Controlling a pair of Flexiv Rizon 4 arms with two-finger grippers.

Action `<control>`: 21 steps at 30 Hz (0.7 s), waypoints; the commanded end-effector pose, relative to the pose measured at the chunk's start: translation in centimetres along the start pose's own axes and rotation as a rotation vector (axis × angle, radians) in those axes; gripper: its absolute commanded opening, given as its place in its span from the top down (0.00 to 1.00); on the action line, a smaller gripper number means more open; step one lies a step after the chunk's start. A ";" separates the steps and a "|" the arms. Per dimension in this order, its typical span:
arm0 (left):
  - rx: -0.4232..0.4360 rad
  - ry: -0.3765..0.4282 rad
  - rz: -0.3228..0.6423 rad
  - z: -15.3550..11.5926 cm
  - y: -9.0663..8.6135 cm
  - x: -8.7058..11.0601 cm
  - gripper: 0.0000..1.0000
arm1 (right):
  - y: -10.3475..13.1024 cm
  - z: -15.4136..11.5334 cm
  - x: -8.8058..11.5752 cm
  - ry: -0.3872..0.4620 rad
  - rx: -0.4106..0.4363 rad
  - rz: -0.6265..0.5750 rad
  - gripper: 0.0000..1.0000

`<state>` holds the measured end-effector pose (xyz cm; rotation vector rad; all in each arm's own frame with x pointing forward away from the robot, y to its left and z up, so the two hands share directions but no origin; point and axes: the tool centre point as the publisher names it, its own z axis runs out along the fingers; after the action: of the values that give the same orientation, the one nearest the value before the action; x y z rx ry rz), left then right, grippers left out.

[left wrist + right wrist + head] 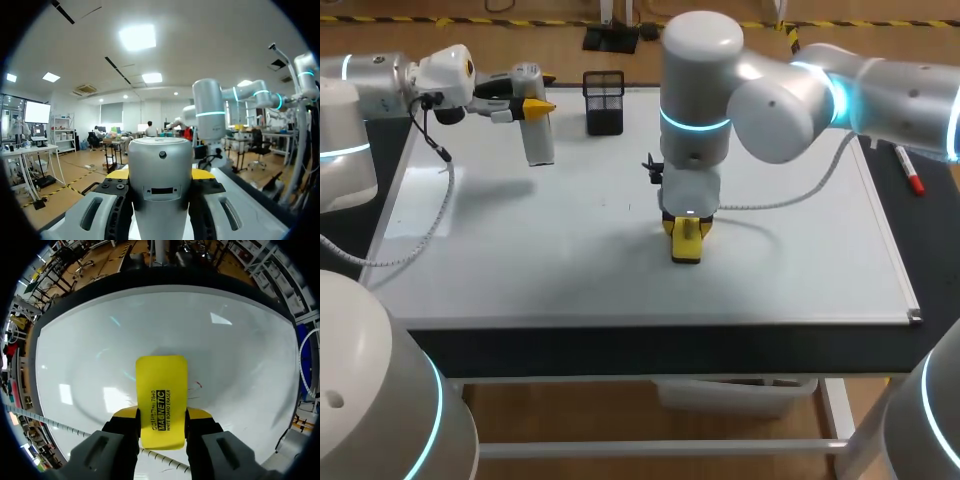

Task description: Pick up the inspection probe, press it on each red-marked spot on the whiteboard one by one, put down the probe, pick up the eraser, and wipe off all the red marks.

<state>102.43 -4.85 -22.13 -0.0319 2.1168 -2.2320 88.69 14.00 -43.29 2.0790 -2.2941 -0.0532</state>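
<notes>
Eraser [686,241] mid-whiteboard [520,250] (probe [538,140] back left)

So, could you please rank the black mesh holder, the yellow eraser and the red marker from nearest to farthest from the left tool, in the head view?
1. Black mesh holder, right beside the left tool, at the whiteboard's far edge.
2. Yellow eraser, mid-board, held in the right tool.
3. Red marker, lying past the whiteboard's right edge.

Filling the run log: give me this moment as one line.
left fingers shut on probe, raised over whiteboard far-left corner | right fingers shut on eraser, mid-board | faint red mark beside eraser
</notes>
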 end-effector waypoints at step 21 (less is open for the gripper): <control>-0.002 -0.001 0.000 0.0 -0.2 0.1 1.00 | -0.9 -2.9 2.1 0.013 0.008 0.003 1.00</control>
<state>102.43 -4.85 -22.13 -0.0319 2.1168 -2.2320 89.54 12.43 -41.56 2.0701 -2.2939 -0.0391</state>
